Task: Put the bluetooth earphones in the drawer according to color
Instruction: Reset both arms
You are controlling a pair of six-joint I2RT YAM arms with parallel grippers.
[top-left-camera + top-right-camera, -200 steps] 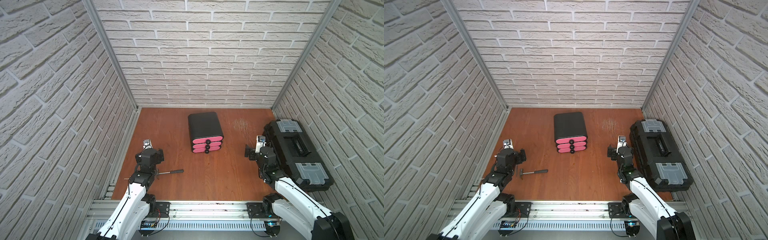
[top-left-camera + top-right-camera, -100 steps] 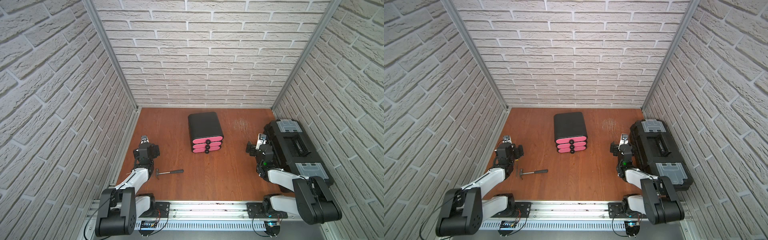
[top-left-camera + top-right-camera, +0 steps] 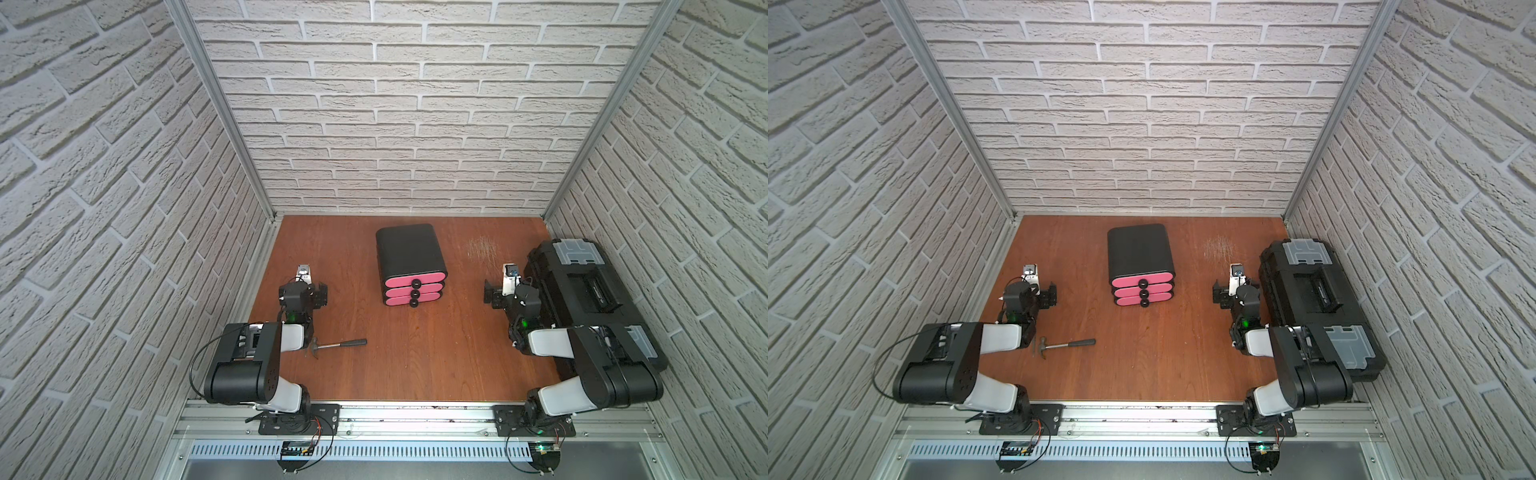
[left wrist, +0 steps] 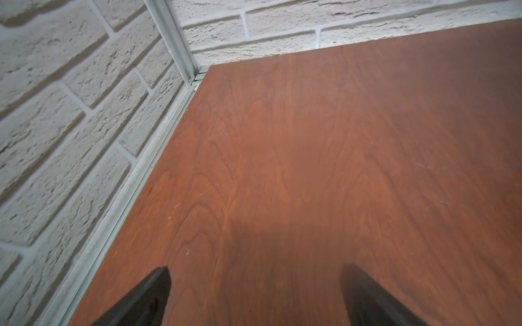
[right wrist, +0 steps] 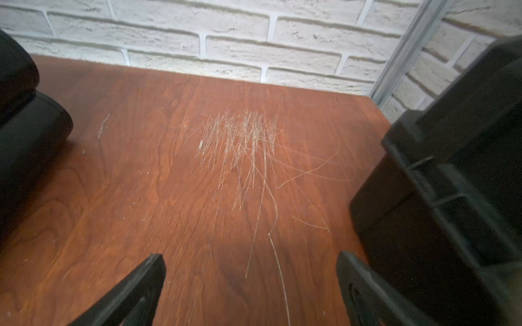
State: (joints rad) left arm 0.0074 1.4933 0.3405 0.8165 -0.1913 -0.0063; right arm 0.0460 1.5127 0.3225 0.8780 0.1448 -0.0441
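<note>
Left wrist view: the left gripper [image 4: 255, 268] holds its two dark, wedge-shaped fingers [image 4: 152, 293] spread wide with nothing between them. They hang above the smooth, reddish wood-grain table [image 4: 310, 141], which is walled by rough whitish brick panels [image 4: 56, 127]. In a top view, taking the table's middle as the dial, that gripper sits at 9 o'clock. The hammer [image 3: 340, 344], a slim metal shaft with a dark grip, lies flat at 8 o'clock, its head close by the left arm. The drawer [image 3: 409, 253], a rounded matte black cabinet, stands just off the middle toward 12 o'clock. Its three glossy pink fronts [image 3: 395, 282] are shut, each with a round black knob [image 3: 414, 283]. At 3 o'clock the right gripper [image 5: 250, 255] is likewise splayed and empty, over a patch of fine pale scratches [image 5: 245, 146]. It is just beside the boxy, ribbed black toolbox [image 3: 582, 291] with translucent grey lids [image 3: 577, 251].
</note>
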